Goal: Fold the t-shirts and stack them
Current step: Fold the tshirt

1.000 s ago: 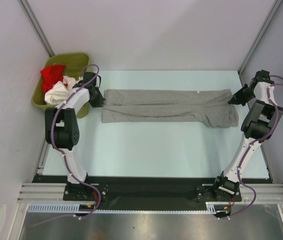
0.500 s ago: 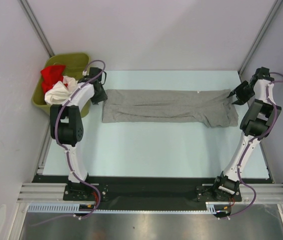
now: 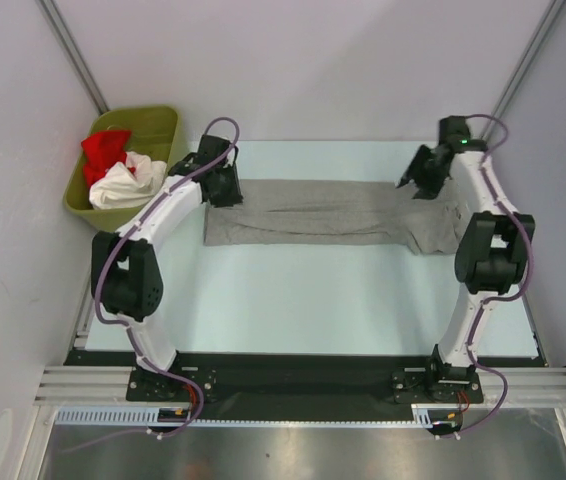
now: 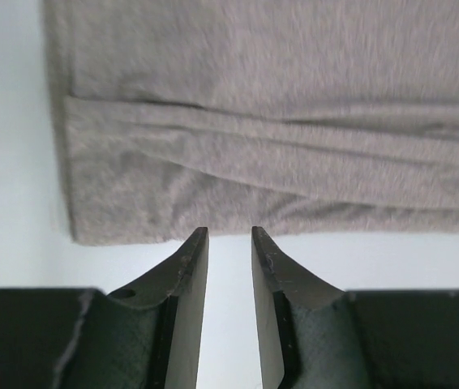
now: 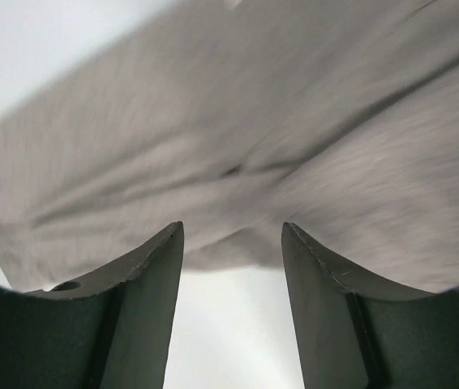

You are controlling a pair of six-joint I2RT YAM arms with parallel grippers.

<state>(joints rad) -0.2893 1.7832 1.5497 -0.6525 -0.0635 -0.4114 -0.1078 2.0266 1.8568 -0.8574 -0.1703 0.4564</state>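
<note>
The heather-grey t-shirt lies on the table folded into a long strip, left to right. My left gripper hovers at the strip's back-left end. In the left wrist view it is open, its tips at the cloth's edge, with bare table between them. My right gripper is over the back edge near the right end. In the right wrist view it is open, and the blurred grey fabric lies just past its tips. A red t-shirt and a white t-shirt sit crumpled in the bin.
The olive-green bin stands off the table's back-left corner, close to my left arm. Pale walls and metal posts close in the sides and back. Light table surface stretches between the shirt and the arm bases.
Both grippers have opened and let go of the shirt's ends. Each has swung inward along the back edge, the left to the right and the right to the left.
</note>
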